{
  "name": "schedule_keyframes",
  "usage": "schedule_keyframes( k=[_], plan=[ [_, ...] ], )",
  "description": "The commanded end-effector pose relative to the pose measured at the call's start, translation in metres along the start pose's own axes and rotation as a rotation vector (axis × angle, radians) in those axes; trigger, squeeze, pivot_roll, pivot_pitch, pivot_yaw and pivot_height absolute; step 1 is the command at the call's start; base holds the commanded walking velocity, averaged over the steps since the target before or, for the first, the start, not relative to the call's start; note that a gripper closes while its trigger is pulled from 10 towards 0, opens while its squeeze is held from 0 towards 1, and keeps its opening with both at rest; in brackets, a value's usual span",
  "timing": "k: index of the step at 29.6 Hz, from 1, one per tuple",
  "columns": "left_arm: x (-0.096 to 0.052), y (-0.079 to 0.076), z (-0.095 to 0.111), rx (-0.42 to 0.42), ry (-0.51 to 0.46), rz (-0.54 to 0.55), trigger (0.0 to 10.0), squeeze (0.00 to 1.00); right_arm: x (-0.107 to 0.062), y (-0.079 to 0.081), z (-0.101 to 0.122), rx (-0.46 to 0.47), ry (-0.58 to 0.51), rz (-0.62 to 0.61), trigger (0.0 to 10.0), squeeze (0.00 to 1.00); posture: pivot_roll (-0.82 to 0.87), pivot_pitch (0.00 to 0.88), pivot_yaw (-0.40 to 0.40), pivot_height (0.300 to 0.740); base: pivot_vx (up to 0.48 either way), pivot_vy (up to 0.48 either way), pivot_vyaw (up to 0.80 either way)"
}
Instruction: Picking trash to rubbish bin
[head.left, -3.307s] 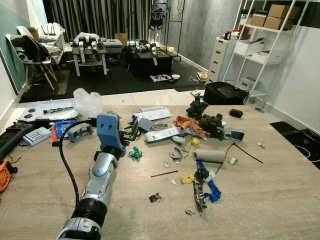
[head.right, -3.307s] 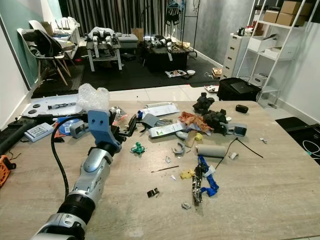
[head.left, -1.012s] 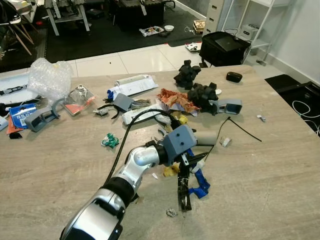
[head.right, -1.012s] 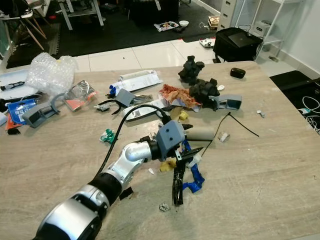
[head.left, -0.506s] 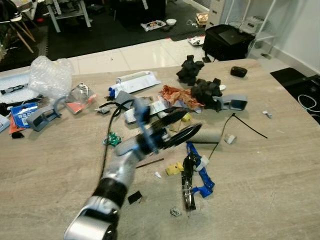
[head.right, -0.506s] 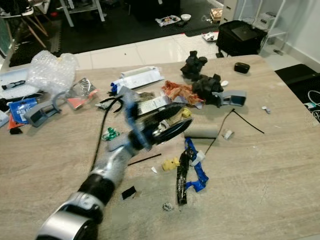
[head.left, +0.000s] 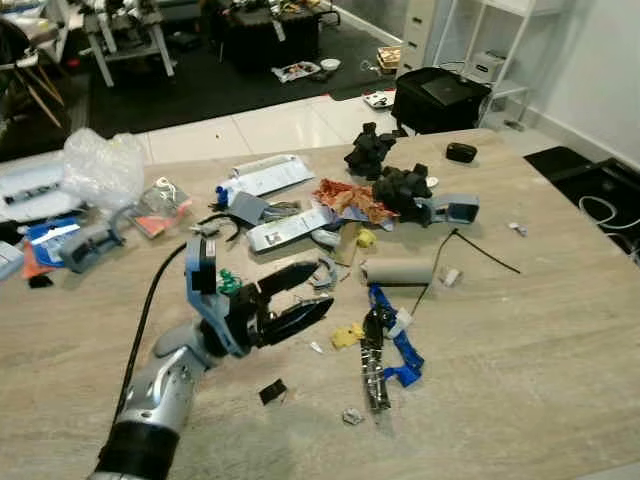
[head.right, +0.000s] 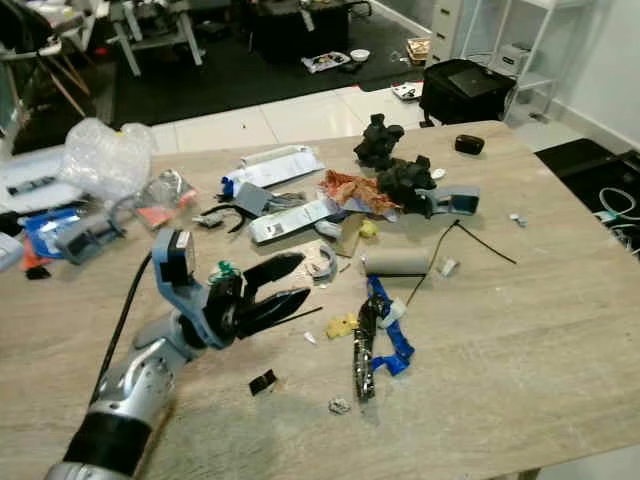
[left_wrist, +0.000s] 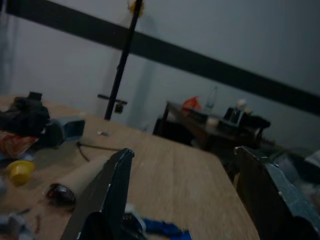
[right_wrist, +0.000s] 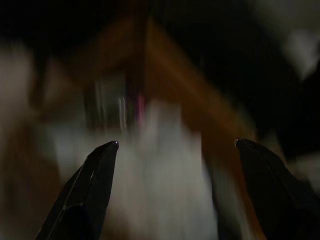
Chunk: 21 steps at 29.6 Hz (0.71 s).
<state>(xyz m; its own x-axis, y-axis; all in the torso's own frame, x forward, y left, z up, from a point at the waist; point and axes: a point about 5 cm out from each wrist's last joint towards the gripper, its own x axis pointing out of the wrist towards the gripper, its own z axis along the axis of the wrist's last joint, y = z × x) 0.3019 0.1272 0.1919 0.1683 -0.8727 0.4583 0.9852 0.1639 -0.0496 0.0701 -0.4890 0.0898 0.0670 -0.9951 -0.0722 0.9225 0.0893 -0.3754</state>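
Trash lies scattered over the wooden table (head.left: 520, 360). Among it are a cardboard tube (head.left: 397, 272), a blue strap tangled with a black tool (head.left: 385, 350), a yellow scrap (head.left: 348, 336), a small black scrap (head.left: 271, 391) and a crumpled orange wrapper (head.left: 345, 197). My left gripper (head.left: 321, 287) hovers just above the table left of the yellow scrap, open and empty, its fingers pointing at the tube and strap. The left wrist view shows the tube (left_wrist: 80, 180) lying ahead by the left finger. In its dark, blurred view my right gripper (right_wrist: 176, 143) stands open.
Bubble wrap (head.left: 98, 167), a grey holder (head.left: 88, 245) and packets lie at the table's far left. Black clumps (head.left: 403, 185) and a grey-blue gadget (head.left: 455, 211) sit at the back right. A green bit (head.left: 228, 283) lies behind my left wrist. Beyond the table are white tiles and a black case (head.left: 440, 95).
My left arm has drawn back to the left, away from the tube and blue strap, still open and empty. The camera has shifted too.
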Motion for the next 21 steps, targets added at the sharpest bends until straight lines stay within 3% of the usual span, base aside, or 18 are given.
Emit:
schedule_keyframes(
  k=[1, 3, 4, 5, 7, 8, 9, 11, 12, 13, 18, 21],
  plan=[
    [-0.012, -0.001, 0.007, 0.015, 0.003, 0.047, 10.0, 0.00, 0.009, 0.000, 0.047, 0.036, -0.186, -0.033, 10.0, 0.00, -0.38, 0.193, 0.076, 0.740, 0.000, 0.000, 0.00],
    [-0.016, 0.001, 0.012, 0.042, -0.004, 0.089, 10.0, 0.00, 0.013, 0.005, 0.095, 0.065, -0.337, -0.042, 10.0, 0.00, -0.36, 0.185, 0.069, 0.740, 0.000, 0.000, 0.00],
    [-0.017, 0.002, 0.015, 0.060, -0.014, 0.123, 10.0, 0.00, 0.011, 0.011, 0.127, 0.126, -0.421, -0.045, 10.0, 0.00, -0.35, 0.180, 0.064, 0.740, 0.000, 0.000, 0.00],
    [-0.017, 0.002, 0.015, 0.060, -0.014, 0.123, 10.0, 0.00, 0.011, 0.011, 0.127, 0.126, -0.421, -0.045, 10.0, 0.00, -0.35, 0.180, 0.064, 0.740, 0.000, 0.000, 0.00],
    [-0.018, 0.003, 0.019, 0.080, -0.033, 0.168, 10.0, 0.00, 0.005, 0.019, 0.172, 0.259, -0.513, -0.025, 10.0, 0.00, -0.34, 0.177, 0.053, 0.740, 0.000, 0.000, 0.00],
    [-0.018, 0.005, 0.020, 0.098, -0.044, 0.208, 10.0, 0.00, -0.006, 0.036, 0.201, 0.332, -0.589, 0.068, 10.0, 0.00, -0.32, 0.175, 0.041, 0.740, 0.000, 0.000, 0.00],
    [-0.018, 0.005, 0.020, 0.098, -0.044, 0.208, 10.0, 0.00, -0.006, 0.036, 0.201, 0.332, -0.589, 0.068, 10.0, 0.00, -0.32, 0.175, 0.041, 0.740, 0.000, 0.000, 0.00],
    [-0.016, 0.008, 0.019, 0.146, -0.046, 0.297, 10.0, 0.00, -0.045, 0.091, 0.255, 0.480, -0.708, 0.397, 10.0, 0.00, -0.30, 0.174, 0.017, 0.740, 0.000, 0.000, 0.00],
    [-0.015, 0.008, 0.018, 0.167, -0.050, 0.336, 10.0, 0.00, -0.075, 0.124, 0.277, 0.550, -0.745, 0.617, 10.0, 0.00, -0.28, 0.178, 0.006, 0.740, 0.000, 0.000, 0.00],
    [-0.014, 0.008, 0.017, 0.179, -0.055, 0.359, 10.0, 0.00, -0.098, 0.146, 0.290, 0.596, -0.762, 0.782, 10.0, 0.00, -0.28, 0.179, 0.002, 0.740, 0.000, 0.000, 0.00],
    [-0.019, 0.003, 0.017, 0.217, -0.063, 0.494, 10.0, 0.00, -0.177, 0.211, 0.303, 0.580, -0.752, 1.308, 10.0, 0.00, -0.22, 0.197, -0.028, 0.740, 0.000, 0.000, 0.00],
    [-0.026, 0.002, 0.015, 0.256, -0.031, 0.573, 10.0, 0.00, -0.202, 0.228, 0.298, 0.521, -0.733, 1.473, 10.0, 0.00, -0.19, 0.213, -0.042, 0.740, 0.000, 0.000, 0.00]
  ],
)
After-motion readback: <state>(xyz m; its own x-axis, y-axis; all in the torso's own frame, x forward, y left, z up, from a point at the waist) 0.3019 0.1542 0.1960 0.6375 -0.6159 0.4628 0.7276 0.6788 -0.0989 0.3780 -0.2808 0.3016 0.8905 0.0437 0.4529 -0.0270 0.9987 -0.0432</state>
